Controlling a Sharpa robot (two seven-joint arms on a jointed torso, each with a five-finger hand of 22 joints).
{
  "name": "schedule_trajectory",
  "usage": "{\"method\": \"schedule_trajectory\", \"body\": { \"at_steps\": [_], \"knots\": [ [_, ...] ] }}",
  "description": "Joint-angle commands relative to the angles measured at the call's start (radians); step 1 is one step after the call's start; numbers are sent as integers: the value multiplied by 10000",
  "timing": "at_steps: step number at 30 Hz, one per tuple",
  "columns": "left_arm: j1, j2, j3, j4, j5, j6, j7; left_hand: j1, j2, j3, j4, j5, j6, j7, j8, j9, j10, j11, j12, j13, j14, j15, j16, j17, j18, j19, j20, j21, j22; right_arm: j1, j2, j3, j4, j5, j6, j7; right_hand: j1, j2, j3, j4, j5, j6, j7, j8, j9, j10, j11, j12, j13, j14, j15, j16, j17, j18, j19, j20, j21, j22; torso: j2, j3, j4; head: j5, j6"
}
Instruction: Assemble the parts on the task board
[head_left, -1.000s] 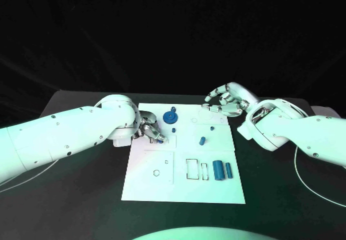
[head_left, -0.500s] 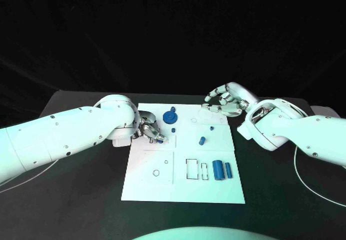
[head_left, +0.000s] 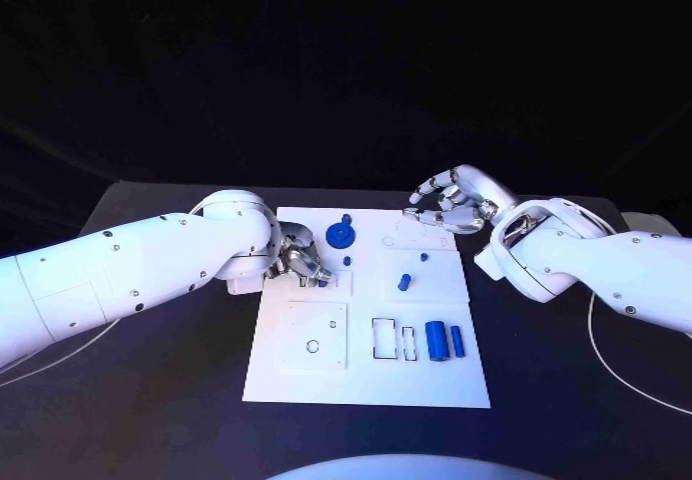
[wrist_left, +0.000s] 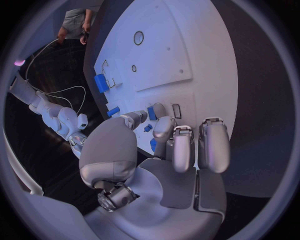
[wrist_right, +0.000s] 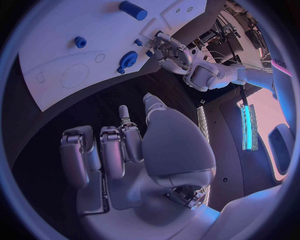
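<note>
Nearest the robot, two blue cylinders (head_left: 444, 341) are lying side by side on the task board (head_left: 368, 385), beside a rectangular slot outline (head_left: 385, 338); both are sitting well away from either hand's fingers, toward the robot.

Left hand (head_left: 296, 256) is working low over the board's left edge, fingers curling down and inward. In the left wrist view, a small blue part (wrist_left: 152, 113) is showing just beyond the fingertips (wrist_left: 164, 126), with another bit of blue (wrist_left: 153, 145) tucked against the fingers. I cannot tell whether the fingers are pinching a part or only touching one. A small blue peg (head_left: 348, 260) is standing just beside these fingers on their inner side.

A short blue piece (head_left: 405, 281) is lying mid-board, between the two hands and near neither.

Farther out, a blue gear (head_left: 340, 235) is sitting just beyond the left fingers.

Right hand (head_left: 451, 204) is hovering off the board's far right corner, fingers curling in, nothing showing in them; right wrist view is confirming bare fingers (wrist_right: 100, 150) over dark table (wrist_right: 112, 100).

Judgement: the step in hand looks like seating or picking a small part at the left fingers. Doing it well probably means keeping the part upright, moving slowly, and steering clear of the neighbouring peg and gear.
</note>
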Motion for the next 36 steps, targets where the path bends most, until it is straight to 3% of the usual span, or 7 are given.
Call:
{"method": "schedule_trajectory", "body": {
  "at_steps": [1,24,27,32,36],
  "knots": [
    [-5,35,4,12,94,-47,37,13,-9,-77,15,-32,4,85,-57,-11,26,25,15,7,1075,-55,64,2629,-181,91,-95,39,3,-5,10,0,4,-119,90,-5,-96,-29,-25,23,-61,30,-49,53,13,-49,-19,-56,1167,1040,-72,8,2548,-143,1064,-63,45,2627,1,2,0,-8,-3],
    [-3,-102,31,77,70,-57,51,71,17,-108,19,-23,5,79,-55,-11,18,20,6,-8,1074,-57,61,2623,-180,90,-97,37,0,-6,10,0,-30,-121,97,-5,-156,-18,-30,16,-65,25,-54,68,15,-42,-23,-51,1171,1038,-77,5,2540,-143,1064,-67,45,2627,5,-9,4,-35,1],
    [-3,-183,108,144,69,-114,62,100,10,-133,17,-22,-7,81,-58,-11,-7,21,-26,-59,1064,-58,46,2588,-177,85,-101,28,-15,-6,7,0,-40,-121,92,-2,-156,-18,-30,16,-65,25,-54,68,15,-42,-23,-51,1171,1038,-77,5,2540,-143,1064,-67,45,2627,-1,-5,4,-43,2],
    [17,-360,337,289,97,-352,97,225,-45,-336,68,-12,-152,130,-121,-25,-221,60,-263,-410,1025,-35,-17,2446,-147,31,-114,-56,-162,-6,3,0,-77,-122,86,2,-156,-18,-30,16,-65,25,-54,68,15,-42,-23,-51,1171,1038,-77,5,2540,-143,1064,-67,45,2627,-12,-3,7,-59,50],
    [84,-511,505,373,232,-539,137,393,-109,-583,103,-8,-381,225,-246,-63,-643,143,-726,-1071,958,30,-127,2207,-86,-98,-80,-254,-492,-7,3,0,-115,-122,85,1,-156,-18,-30,16,-65,25,-54,68,15,-42,-23,-51,1171,1038,-77,5,2540,-143,1064,-67,45,2627,-3,-8,12,-64,75]
  ]
}}
